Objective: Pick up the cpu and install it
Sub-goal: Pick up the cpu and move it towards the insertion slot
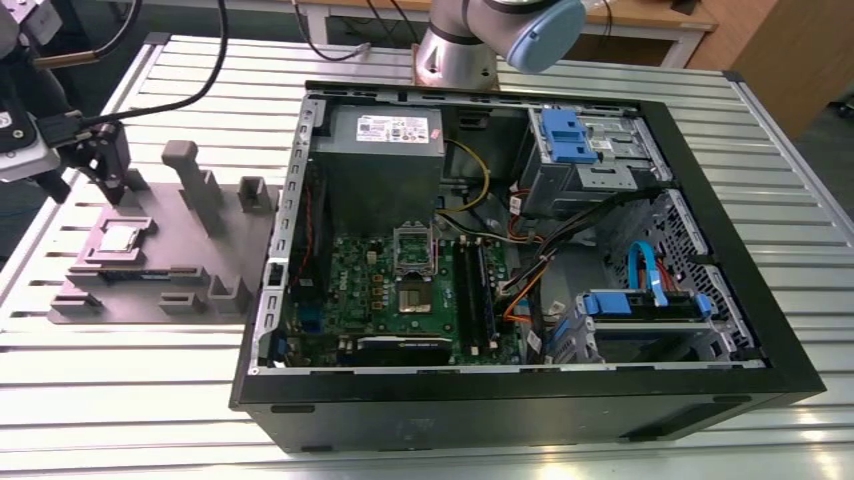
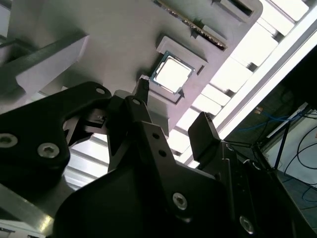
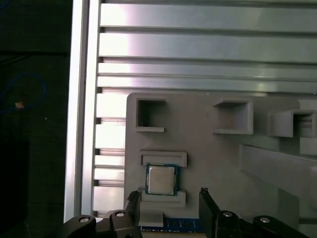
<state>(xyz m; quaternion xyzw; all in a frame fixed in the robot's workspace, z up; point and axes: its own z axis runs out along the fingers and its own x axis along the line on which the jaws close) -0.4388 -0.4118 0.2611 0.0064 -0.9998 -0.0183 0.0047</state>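
The pincer [image 3: 168, 197] hangs over the grey fixture plate [image 1: 174, 225] at the exterior view's left, well apart from the open computer case [image 1: 534, 400]. Its two black fingers [image 3: 205, 198] are spread wide with bare air between them, gripping nothing. In both wrist views they straddle the near lip of the chip's nest, one tip to each side. I cannot tell whether either tip touches the plate.

And there's the cpu [image 3: 161, 179], just beyond the fingertips! It lies flat in its shallow recess on the plate, with its shiny metal top facing up and a pale raised lip on two opposite sides. It is square, so it has no long axis to speak of. Its edges run parallel to the plate's own edges. The second wrist view catches it too, with the cpu [image 2: 172, 74] gleaming past the spread pincer [image 2: 171, 106].

Around it, upright grey blocks [image 1: 200, 190] rise from the plate between the chip and the case. A long memory stick [image 2: 195, 25] lies in a slot just beside the nest. Nothing covers the chip from above.

Inside the case, the green motherboard [image 1: 360, 290] lies flat with the processor socket [image 1: 414, 265] near its middle. Plate and case both rest on the slatted metal surface [image 1: 134, 400].
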